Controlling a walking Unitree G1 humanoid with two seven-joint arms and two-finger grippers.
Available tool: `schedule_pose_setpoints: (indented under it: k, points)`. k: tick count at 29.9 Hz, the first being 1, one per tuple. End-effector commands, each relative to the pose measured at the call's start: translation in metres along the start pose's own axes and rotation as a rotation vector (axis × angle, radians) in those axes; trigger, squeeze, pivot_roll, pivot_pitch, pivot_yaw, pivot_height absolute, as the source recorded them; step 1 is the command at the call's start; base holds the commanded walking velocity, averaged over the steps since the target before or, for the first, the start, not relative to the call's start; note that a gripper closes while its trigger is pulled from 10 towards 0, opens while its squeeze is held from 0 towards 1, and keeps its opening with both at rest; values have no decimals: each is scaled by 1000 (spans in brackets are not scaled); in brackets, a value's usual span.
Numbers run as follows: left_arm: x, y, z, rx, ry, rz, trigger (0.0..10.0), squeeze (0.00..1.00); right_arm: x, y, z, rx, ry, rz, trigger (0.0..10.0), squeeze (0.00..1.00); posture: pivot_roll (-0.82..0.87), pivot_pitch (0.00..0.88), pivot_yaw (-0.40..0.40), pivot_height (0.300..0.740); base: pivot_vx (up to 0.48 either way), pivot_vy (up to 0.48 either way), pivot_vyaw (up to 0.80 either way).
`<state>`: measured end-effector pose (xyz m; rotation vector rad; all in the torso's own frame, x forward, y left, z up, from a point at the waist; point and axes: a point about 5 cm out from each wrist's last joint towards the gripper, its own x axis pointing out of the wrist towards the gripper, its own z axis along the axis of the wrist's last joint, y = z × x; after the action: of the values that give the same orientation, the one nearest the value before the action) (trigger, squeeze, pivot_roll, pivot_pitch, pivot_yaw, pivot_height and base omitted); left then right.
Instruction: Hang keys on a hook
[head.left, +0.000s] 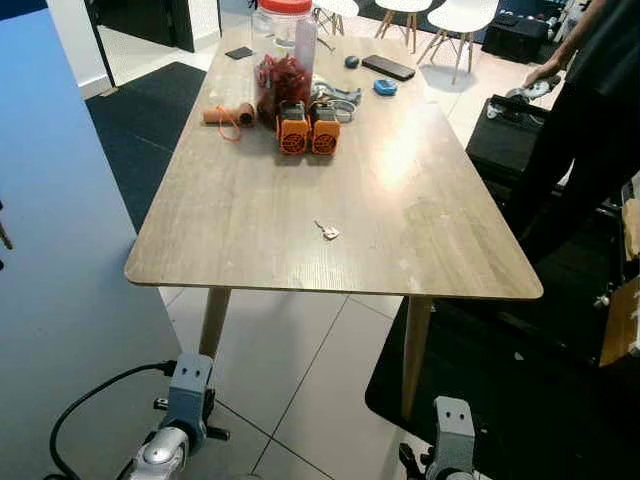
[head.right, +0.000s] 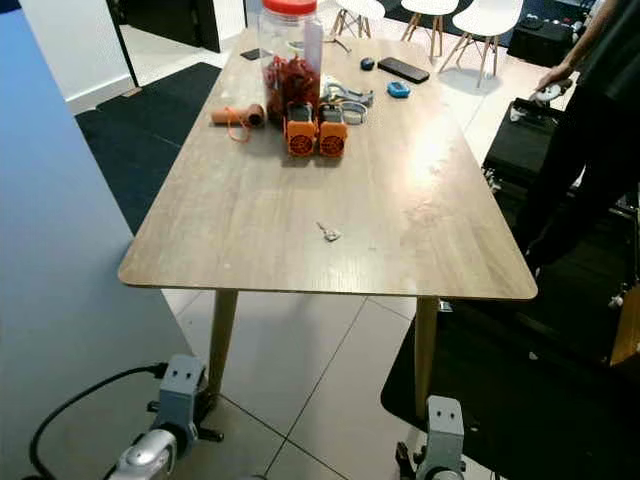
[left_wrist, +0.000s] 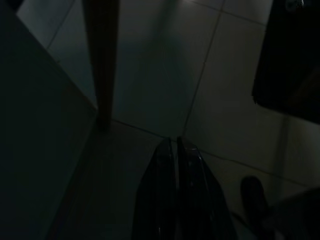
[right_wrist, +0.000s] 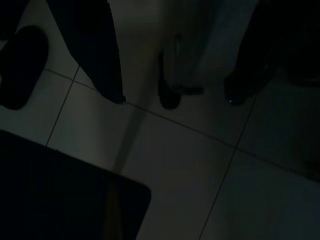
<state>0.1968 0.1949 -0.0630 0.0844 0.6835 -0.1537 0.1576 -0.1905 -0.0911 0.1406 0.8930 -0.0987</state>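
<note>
Looks like an office or a lab break area, not really a home: long wooden worktop on pale floor tiles with dark mats, white shell chairs at the far end, phones lying about, two orange gadgets beside a big snack jar.

keys: small, pale silver bunch
pose: lying flat on the wooden table
place: middle of the frame, toward the table's near edge, apart from other things
</note>
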Motion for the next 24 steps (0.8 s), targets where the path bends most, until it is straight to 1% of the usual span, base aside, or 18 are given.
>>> schedule_pose_setpoints:
  k: [1,3,6,10,11,14,20,24]
  points:
    - [0,-3,-5,1,23,33,10000,0,1,3,4,-18,-13,14,10000,0,102,15,-55,740,0,0,0]
    - [0,0,-6,-26,23,75,10000,0,1,3,5,-21,-12,18,10000,0,102,15,-55,740,0,0,0]
    - [0,2,-5,-49,27,92,10000,0,2,6,5,-38,-8,38,10000,0,109,19,-60,740,0,0,0]
    - [0,3,-5,-54,27,93,10000,0,2,8,5,-49,-6,47,10000,0,109,19,-60,740,0,0,0]
    - [0,3,-5,-43,25,95,10000,0,2,8,6,-53,-7,51,10000,0,110,19,-61,740,0,0,0]
    - [2,4,-2,-32,21,86,10000,0,4,13,10,-70,-20,75,10000,0,111,25,-66,740,-317,0,0]
    - [3,0,1,-31,10,83,10000,0,5,14,13,-75,-26,82,10000,0,108,25,-66,740,-337,0,0]
    - [4,-2,2,-15,5,68,10000,0,5,14,13,-80,-28,85,10000,0,106,27,-67,740,-346,0,0]
